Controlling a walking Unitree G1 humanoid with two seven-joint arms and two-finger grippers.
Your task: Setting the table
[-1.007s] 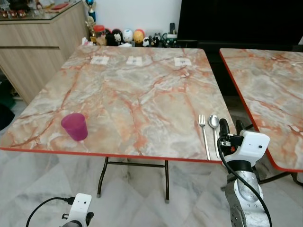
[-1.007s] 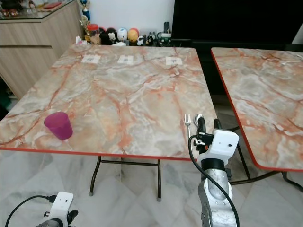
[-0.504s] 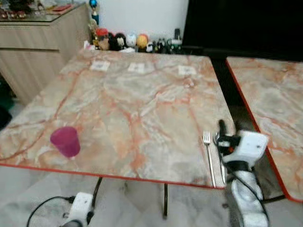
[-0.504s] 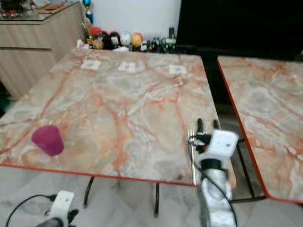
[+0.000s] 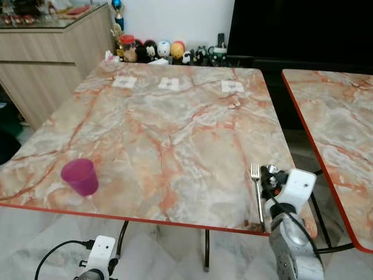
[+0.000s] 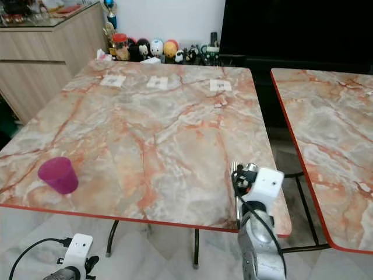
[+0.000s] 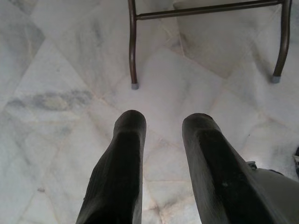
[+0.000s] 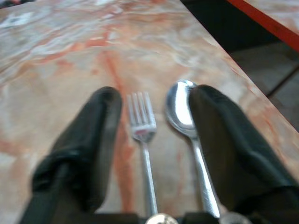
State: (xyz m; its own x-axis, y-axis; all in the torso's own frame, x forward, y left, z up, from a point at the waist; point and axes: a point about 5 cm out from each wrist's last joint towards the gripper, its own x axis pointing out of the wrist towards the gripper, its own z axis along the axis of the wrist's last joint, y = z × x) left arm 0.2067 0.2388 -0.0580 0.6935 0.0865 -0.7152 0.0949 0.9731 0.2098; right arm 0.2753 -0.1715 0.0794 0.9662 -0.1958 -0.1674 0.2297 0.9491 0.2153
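A silver fork (image 5: 256, 191) and a spoon (image 8: 180, 110) lie side by side near the front right corner of the marbled table (image 5: 169, 122). My right gripper (image 8: 152, 119) hovers open just above them, one finger on each side of the pair. A purple cup (image 5: 80, 177) stands upright near the table's front left edge. My left gripper (image 7: 163, 135) hangs open low over the floor, holding nothing.
A second marbled table (image 5: 338, 116) stands to the right across a narrow gap. Three small paper cards (image 5: 169, 84) lie along the far side. Figurines (image 5: 157, 49) line the back wall and a wooden cabinet (image 5: 41, 58) stands at the left.
The camera shifted, so the whole scene sits differently. My right gripper has come down lower over the fork and spoon at the table's front edge.
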